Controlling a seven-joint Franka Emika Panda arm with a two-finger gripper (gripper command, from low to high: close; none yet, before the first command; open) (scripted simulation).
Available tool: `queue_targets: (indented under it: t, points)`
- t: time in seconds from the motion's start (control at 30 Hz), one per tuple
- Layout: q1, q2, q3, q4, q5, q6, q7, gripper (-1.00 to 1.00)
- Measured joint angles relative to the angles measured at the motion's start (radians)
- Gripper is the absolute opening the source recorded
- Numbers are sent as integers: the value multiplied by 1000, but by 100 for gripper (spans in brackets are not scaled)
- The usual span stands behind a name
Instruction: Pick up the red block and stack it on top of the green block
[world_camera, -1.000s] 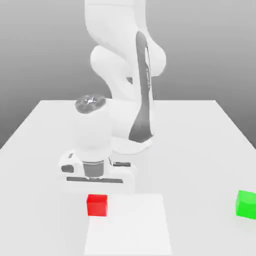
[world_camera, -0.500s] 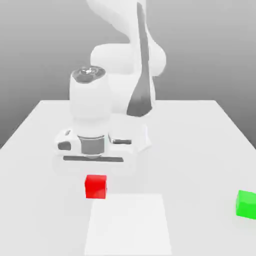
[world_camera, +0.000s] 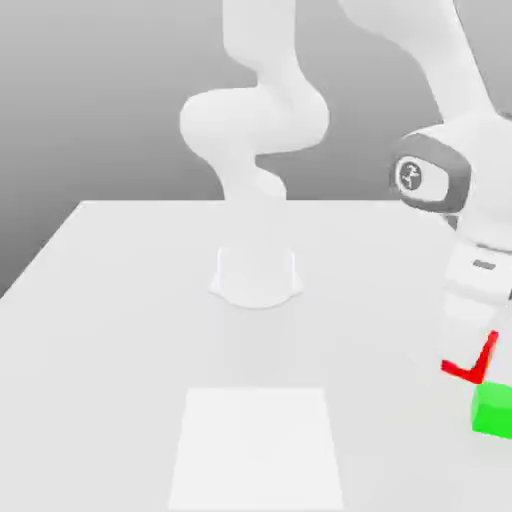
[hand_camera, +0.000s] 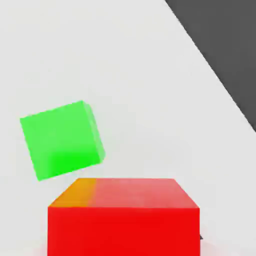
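Fingers (world_camera: 470, 352) are clenched on the red block (world_camera: 474, 362), which hangs in the air under the white hand, near the tabletop's (world_camera: 130, 330) edge at the exterior view's right. It sits slightly above the green block (world_camera: 493, 409) and a bit toward the exterior view's left of it — not yet over it, as I judge. In the hand view the red block (hand_camera: 123, 217) is close to the camera and the green block (hand_camera: 61, 139) lies on the tabletop (hand_camera: 125, 60) beyond it, apart and turned at a small angle to it.

Both blocks look like stiff, matte cubes with flat faces. I would expect the red one to be light and not fragile, and a matte surface should not slip easily. Two opposite flat sides are the natural place to hold it, and this seems to be how it is held now. Because the cubes are about the same size, the stack needs good centring, and perhaps a small turn to match the green block's edges.

The picture's border cuts the green block in the exterior view, and the hand hides much of the red block, so probably only two thin red faces are seen there.
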Motion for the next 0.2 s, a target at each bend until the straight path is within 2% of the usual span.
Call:
queue_targets:
  t: [0.07,0.1,0.2]
  points:
    - [31,75,-28,14,-57,56,35,-100]
    - [43,103,-43,18,-79,79,50,100]
    - [43,103,-43,18,-79,79,50,100]
